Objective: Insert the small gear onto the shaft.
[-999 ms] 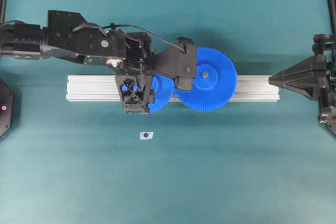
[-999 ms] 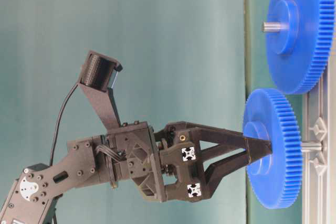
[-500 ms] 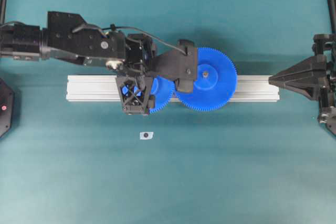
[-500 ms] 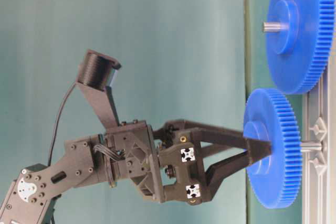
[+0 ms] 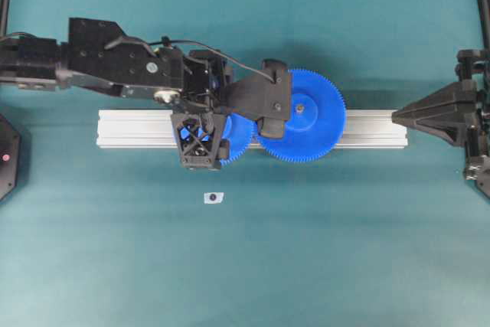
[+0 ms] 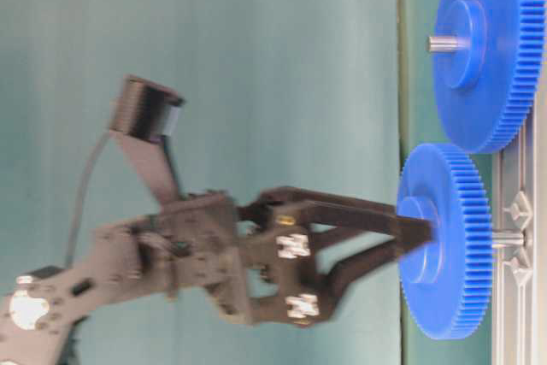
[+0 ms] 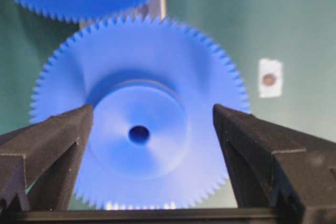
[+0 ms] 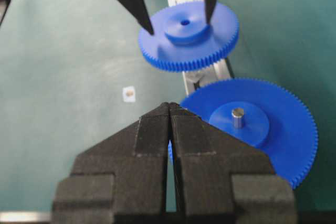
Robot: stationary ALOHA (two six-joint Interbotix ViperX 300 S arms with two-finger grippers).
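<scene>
Gear (image 7: 139, 135) sits on rail (image 5: 367, 129), left of big gear (image 5: 302, 116), shaft tip (image 6: 506, 238) poking beneath. Left end effector (image 7: 152, 124) spread, fingers clear of hub. Lift straight off; don't clip teeth. Right end effector (image 8: 169, 107) pressed together, parked.

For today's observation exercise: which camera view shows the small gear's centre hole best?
The left wrist view: the small gear fills the frame and its hole faces the camera between the open left gripper fingers. The right wrist view shows it small and far. The overhead view hides it under the arm; the table-level view sees the gear edge-on.
</scene>
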